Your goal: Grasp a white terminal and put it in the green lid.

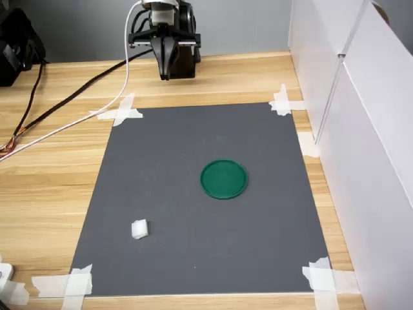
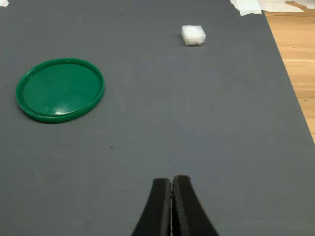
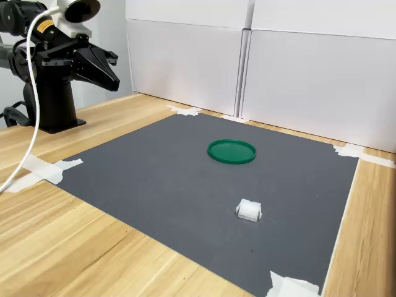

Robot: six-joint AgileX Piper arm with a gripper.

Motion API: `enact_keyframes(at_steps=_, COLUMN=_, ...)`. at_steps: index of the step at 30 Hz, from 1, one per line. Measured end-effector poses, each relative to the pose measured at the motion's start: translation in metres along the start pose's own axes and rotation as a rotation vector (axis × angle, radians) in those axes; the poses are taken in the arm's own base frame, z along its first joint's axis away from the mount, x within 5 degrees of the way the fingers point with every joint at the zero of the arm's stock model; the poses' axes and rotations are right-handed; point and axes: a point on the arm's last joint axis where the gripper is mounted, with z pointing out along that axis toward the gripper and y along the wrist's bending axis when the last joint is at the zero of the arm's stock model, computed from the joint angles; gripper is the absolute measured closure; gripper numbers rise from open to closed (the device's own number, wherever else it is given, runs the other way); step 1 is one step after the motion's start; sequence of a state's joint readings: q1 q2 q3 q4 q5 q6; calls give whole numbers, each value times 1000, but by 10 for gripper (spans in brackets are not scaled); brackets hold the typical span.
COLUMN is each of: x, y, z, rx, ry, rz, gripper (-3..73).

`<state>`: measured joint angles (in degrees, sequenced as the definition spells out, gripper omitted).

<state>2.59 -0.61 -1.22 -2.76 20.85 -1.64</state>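
Observation:
The white terminal (image 1: pixel 139 228) (image 2: pixel 193 35) (image 3: pixel 249 210) lies on the dark grey mat, toward the near left corner in the first exterior view. The green lid (image 1: pixel 223 179) (image 2: pixel 60 89) (image 3: pixel 231 151) rests flat near the mat's middle, with nothing in it. My gripper (image 1: pixel 165 75) (image 2: pixel 172 184) (image 3: pixel 115 83) hangs in the air above the mat's far edge, well away from both objects. Its black fingers are pressed together and hold nothing.
The grey mat (image 1: pixel 213 213) is taped at its corners to a wooden table (image 1: pixel 51 181). White panels (image 1: pixel 361 129) wall off the first exterior view's right side. The arm's base (image 3: pixel 52 105) and cables (image 1: pixel 77 103) sit at the far side of the table.

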Motion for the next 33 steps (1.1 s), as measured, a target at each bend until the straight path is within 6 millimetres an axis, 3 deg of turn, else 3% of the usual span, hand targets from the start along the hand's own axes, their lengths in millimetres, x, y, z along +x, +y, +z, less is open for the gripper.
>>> enact_keyframes(at_steps=13, x=0, y=0, z=0, rx=0, ry=4, rz=0, gripper=716)
enact_keyframes(at_steps=17, x=-1, y=0, z=2, rx=-4, ry=77, rz=-1, gripper=716)
enact_keyframes(at_steps=26, x=-47, y=-3, z=14, rx=-11, ry=193, rz=-2, gripper=716)
enact_keyframes(at_steps=33, x=-85, y=-6, z=42, rx=-17, ry=301, rz=-8, gripper=716)
